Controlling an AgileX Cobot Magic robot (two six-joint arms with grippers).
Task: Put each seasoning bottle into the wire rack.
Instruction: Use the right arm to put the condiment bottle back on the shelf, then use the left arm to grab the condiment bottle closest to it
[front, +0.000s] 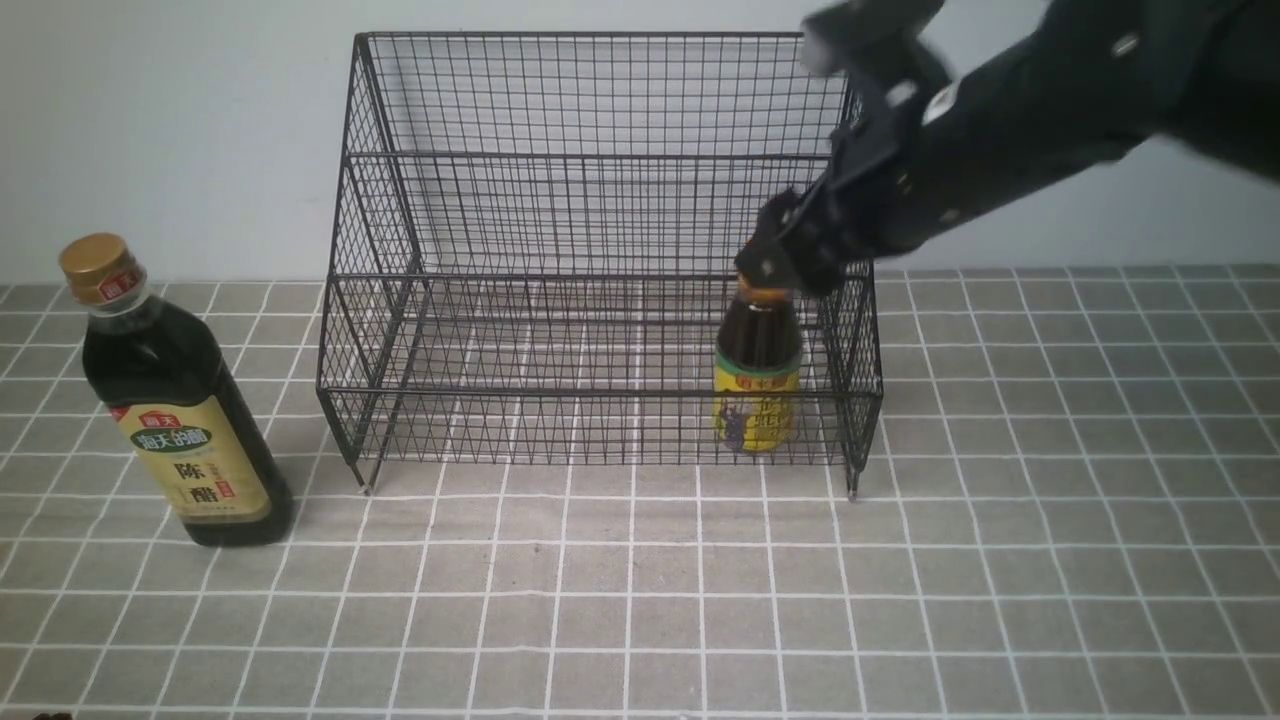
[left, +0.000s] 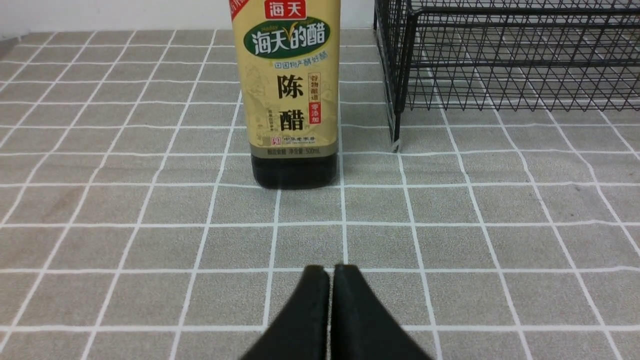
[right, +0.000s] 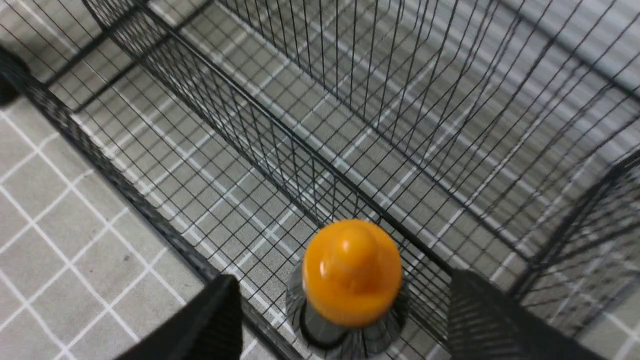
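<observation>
The right gripper (right: 342, 285) is open wide. Its two fingers sit on each side of the orange cap (right: 351, 270) and do not touch it. The short bottle (front: 757, 385) stands straight up, cap on top, in the low front part of the wire rack (front: 600, 210), at its right end. The left gripper (left: 330, 275) is closed and holds nothing. The tall bottle (front: 175, 420) stands straight up on the tabletop (front: 1050, 500), left of the rack.
</observation>
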